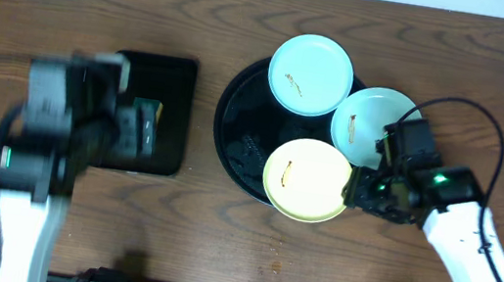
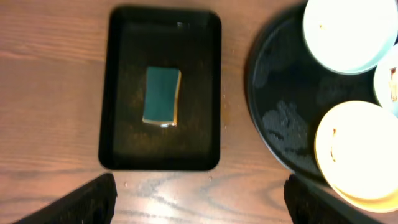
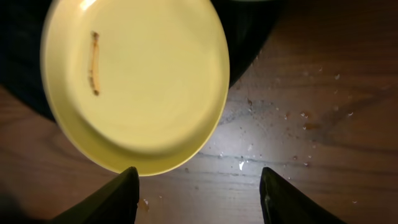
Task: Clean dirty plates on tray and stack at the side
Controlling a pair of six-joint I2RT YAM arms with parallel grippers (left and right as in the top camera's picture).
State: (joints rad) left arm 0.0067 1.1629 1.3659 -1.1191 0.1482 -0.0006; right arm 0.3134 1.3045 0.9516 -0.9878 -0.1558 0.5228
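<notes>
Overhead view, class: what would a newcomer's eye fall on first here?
On the round black tray sit two smeared mint-blue plates and a yellow plate overhanging its near rim. The right end effector is closing beside the yellow plate. To the left, a green sponge lies in a rectangular tray.

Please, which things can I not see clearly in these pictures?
Overhead: the left arm is motion-blurred and covers part of the sponge.
Overhead: the right arm hides the edge of one blue plate.
Right wrist: the yellow plate is cut by the top edge.
</notes>
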